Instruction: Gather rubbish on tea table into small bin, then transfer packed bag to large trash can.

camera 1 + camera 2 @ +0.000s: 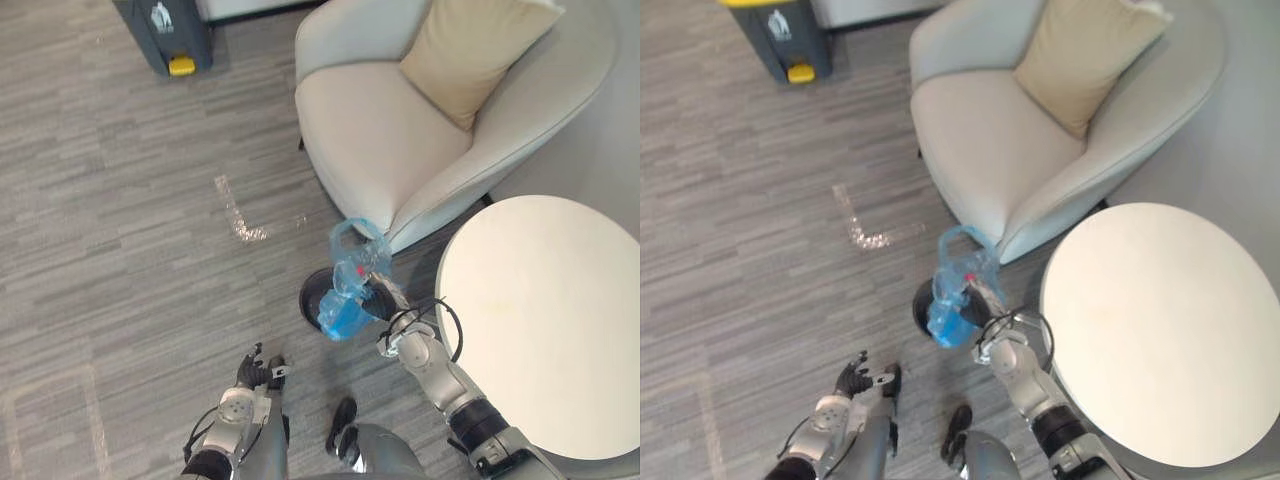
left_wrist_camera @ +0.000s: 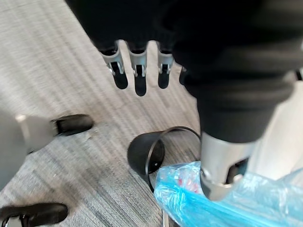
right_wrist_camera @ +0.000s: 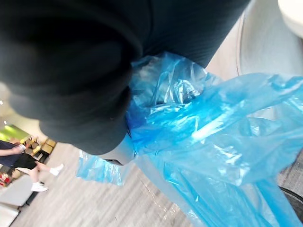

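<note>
A knotted blue rubbish bag (image 1: 350, 285) hangs above the floor with my right hand (image 1: 384, 297) shut on its upper part, just off the round table's left edge. The blue plastic (image 3: 203, 123) bunches against that hand's dark cover. Right behind the bag the small black bin (image 1: 312, 297) stands on the floor, without a liner (image 2: 150, 152). My left hand (image 1: 256, 372) hangs low at the left, open, its fingers (image 2: 136, 71) straight and holding nothing. The large grey trash can (image 1: 165, 35) with a yellow pedal stands far off at the upper left.
A cream armchair (image 1: 400, 130) with a beige cushion (image 1: 470, 50) stands beyond the bag. The white round tea table (image 1: 545, 320) is at the right. Grey plank floor (image 1: 120, 230) stretches toward the trash can. A person (image 3: 19, 161) walks far off.
</note>
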### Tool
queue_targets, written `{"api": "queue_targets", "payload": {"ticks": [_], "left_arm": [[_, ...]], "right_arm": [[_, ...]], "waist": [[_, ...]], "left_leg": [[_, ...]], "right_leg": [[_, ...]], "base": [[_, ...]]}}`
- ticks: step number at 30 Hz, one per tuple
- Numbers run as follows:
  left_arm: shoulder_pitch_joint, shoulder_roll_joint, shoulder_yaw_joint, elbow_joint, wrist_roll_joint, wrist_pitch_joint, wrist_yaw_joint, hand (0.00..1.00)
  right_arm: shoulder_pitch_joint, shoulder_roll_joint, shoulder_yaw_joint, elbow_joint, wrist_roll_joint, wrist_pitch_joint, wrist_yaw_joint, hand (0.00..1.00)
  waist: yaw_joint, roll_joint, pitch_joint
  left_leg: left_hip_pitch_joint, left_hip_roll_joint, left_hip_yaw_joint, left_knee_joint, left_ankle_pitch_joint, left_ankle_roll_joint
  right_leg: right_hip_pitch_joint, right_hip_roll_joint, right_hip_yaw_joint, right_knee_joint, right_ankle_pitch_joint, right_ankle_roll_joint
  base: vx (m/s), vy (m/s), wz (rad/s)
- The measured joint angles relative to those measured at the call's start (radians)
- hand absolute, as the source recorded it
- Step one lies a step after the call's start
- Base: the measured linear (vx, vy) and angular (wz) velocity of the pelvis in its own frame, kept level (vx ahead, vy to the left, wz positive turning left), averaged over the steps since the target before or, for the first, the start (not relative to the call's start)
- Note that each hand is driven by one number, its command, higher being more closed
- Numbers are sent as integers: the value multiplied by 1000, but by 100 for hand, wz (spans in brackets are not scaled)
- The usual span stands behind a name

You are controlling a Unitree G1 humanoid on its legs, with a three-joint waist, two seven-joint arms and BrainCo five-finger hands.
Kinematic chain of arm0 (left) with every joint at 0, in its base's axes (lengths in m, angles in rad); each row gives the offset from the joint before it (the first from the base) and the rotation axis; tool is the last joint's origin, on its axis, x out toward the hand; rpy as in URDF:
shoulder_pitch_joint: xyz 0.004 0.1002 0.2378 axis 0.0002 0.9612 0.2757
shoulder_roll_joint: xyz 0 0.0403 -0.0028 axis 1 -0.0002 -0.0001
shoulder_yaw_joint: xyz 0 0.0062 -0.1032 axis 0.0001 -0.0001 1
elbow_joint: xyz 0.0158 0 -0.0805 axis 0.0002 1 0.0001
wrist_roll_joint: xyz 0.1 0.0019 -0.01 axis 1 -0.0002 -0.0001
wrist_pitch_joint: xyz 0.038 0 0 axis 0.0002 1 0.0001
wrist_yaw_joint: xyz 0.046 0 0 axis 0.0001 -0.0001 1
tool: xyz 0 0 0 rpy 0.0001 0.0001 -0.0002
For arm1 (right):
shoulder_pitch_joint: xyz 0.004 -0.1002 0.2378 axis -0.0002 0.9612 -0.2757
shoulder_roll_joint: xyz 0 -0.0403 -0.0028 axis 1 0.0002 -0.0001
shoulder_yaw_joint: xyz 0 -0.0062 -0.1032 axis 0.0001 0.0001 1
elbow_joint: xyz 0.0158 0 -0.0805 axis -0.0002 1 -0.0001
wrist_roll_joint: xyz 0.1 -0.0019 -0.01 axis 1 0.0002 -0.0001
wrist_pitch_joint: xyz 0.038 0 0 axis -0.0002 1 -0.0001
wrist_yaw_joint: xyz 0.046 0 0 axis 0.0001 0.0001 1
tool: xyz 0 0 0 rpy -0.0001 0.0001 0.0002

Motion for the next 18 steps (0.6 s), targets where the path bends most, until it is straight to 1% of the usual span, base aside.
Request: {"api": "queue_targets", "payload": {"ticks": [1,2,5,7,8,14,15,16,18], "left_arm": [[4,-1,-10,-10,3,0,-14,0],[13,-1,-16,-35,10,0,-18,0],[45,13,-49,-152,19,-3,-35,0],[70,28,-85,-241,19,-9,-44,0],[82,39,-98,-292,19,-13,-59,0],[87,103,-140,-479,20,-41,-68,0],[87,118,-155,-504,28,-59,-66,0],[88,121,-163,-517,40,-72,-66,0],[83,116,-172,-530,49,-77,-62,0]], "right_arm": [[15,-12,0,-2,2,-8,10,100],[21,-23,1,-2,2,-13,18,100],[32,-74,15,-8,4,-24,52,100],[31,-120,26,-43,5,-41,60,100],[30,-145,36,-49,12,-57,67,100],[12,-227,137,-49,8,-86,86,100],[3,-239,152,-49,1,-93,88,100],[-1,-246,159,-49,1,-99,89,100],[-10,-261,174,-55,1,-106,91,100]], "waist": [[-3,11,-12],[-3,16,-15],[-5,22,-23],[-8,38,-36],[-8,48,-44],[-6,60,-53],[-6,63,-54],[-6,66,-61],[-7,72,-69]], "left_leg": [[23,-1,3,-22,10,2],[40,-2,6,-36,13,4],[73,-10,3,-37,13,6],[75,-13,-6,-38,13,7],[79,-15,-9,-38,12,7],[100,-15,0,-44,6,15],[106,-15,8,-44,5,17],[107,-14,13,-44,4,18],[107,-14,14,-44,4,19]], "right_leg": [[21,3,4,-21,12,6],[31,4,8,-28,15,6],[75,2,17,-56,27,15],[77,2,22,-80,38,17],[88,3,24,-95,46,20],[124,11,44,-148,77,22],[127,11,52,-152,81,22],[130,12,57,-157,88,21],[135,14,64,-164,95,18]], "base": [[-41,12,-14],[-77,27,-10],[-83,32,-2],[-103,35,-1],[-66,29,-2],[-25,13,-8],[8,4,-21],[39,0,-19],[59,-6,-12]]}}
